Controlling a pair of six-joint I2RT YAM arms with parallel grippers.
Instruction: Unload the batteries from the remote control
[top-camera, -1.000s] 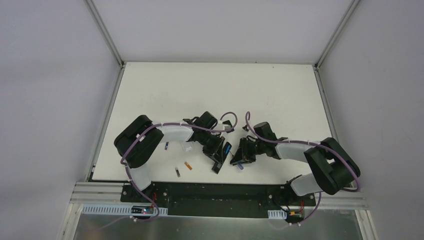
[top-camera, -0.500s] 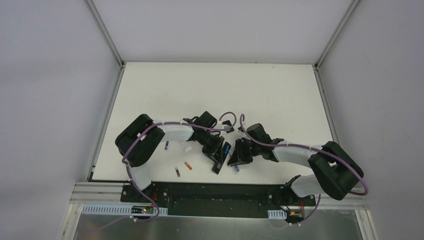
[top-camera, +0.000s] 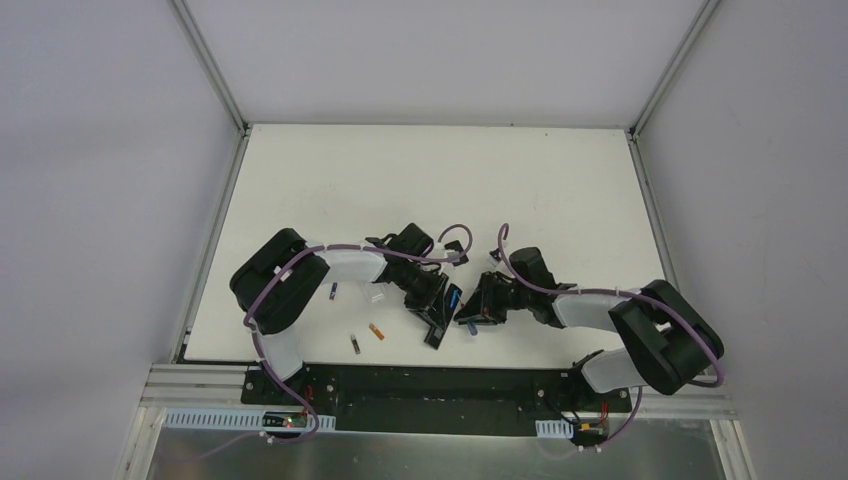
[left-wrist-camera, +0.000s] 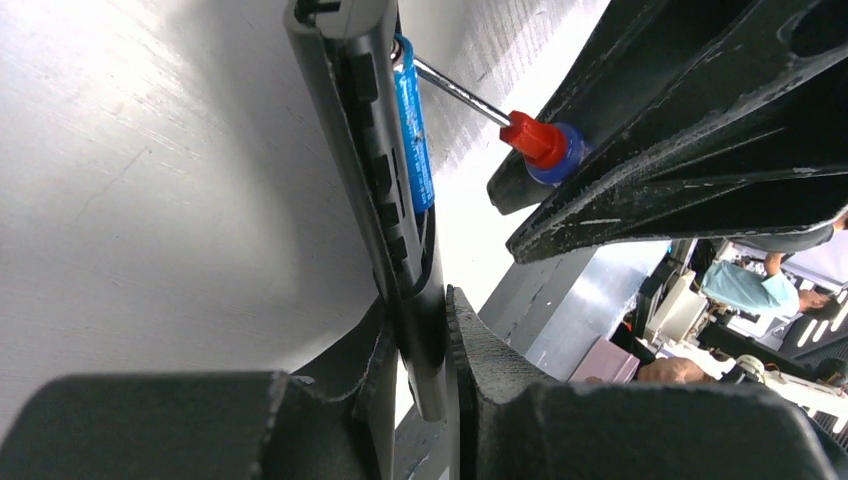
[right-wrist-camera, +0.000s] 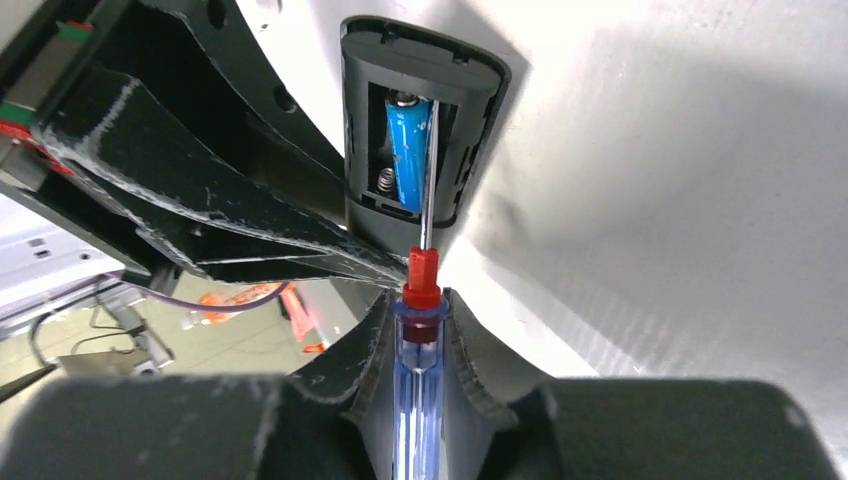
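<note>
My left gripper (left-wrist-camera: 420, 322) is shut on the lower end of the black remote control (left-wrist-camera: 385, 190), which it holds tilted off the table. Its back compartment is open, with one blue battery (right-wrist-camera: 407, 150) inside next to a bare spring. My right gripper (right-wrist-camera: 420, 312) is shut on the blue-handled screwdriver (right-wrist-camera: 418, 385). The screwdriver's metal shaft reaches along the blue battery (left-wrist-camera: 412, 120) into the compartment. In the top view the two grippers meet at the remote control (top-camera: 438, 322). Three loose batteries lie on the table to its left: orange (top-camera: 377, 331), dark (top-camera: 353, 343) and bluish (top-camera: 332, 292).
A small pale piece (top-camera: 375, 295) lies on the white table (top-camera: 440, 180) beside the left arm. The table's near edge and the black base rail (top-camera: 440, 385) run just below the remote. Grey walls enclose the table on three sides.
The right gripper with the screwdriver swung left toward the remote, then drew back slightly right. The left gripper and the remote have stayed put.
</note>
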